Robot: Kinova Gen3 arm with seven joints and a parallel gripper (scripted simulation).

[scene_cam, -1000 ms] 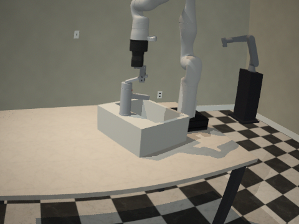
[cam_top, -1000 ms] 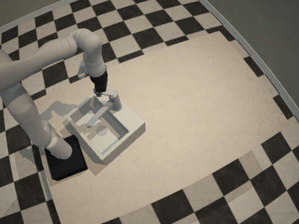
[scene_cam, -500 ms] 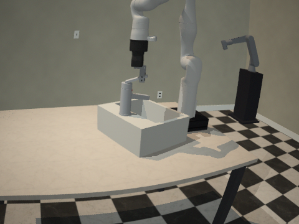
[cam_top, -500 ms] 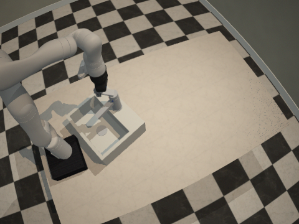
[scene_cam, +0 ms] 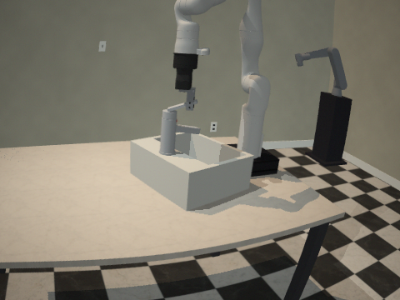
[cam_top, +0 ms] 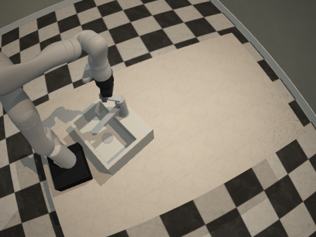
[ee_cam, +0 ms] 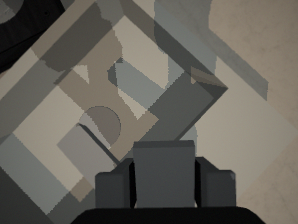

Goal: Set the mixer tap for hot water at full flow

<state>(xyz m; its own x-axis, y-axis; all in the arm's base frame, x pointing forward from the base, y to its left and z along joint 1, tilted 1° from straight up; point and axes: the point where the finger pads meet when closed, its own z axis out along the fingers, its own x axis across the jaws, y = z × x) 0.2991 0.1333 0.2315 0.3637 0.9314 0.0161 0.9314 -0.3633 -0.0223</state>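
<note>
A grey mixer tap stands at the back corner of a white sink basin on the table. Its spout reaches out over the basin. Its lever sticks out sideways from the tap's top, tilted a little upward in the exterior view. My gripper hangs down from above and is shut on the lever's free end; it also shows in the exterior view. In the wrist view the lever fills the gap between my two fingers. A small blue dot shows on the tap body. A red mark shows on its other side.
The arm's black base stands on the table beside the basin. A round drain lies in the basin floor. A second arm on a black pedestal stands far off by the wall.
</note>
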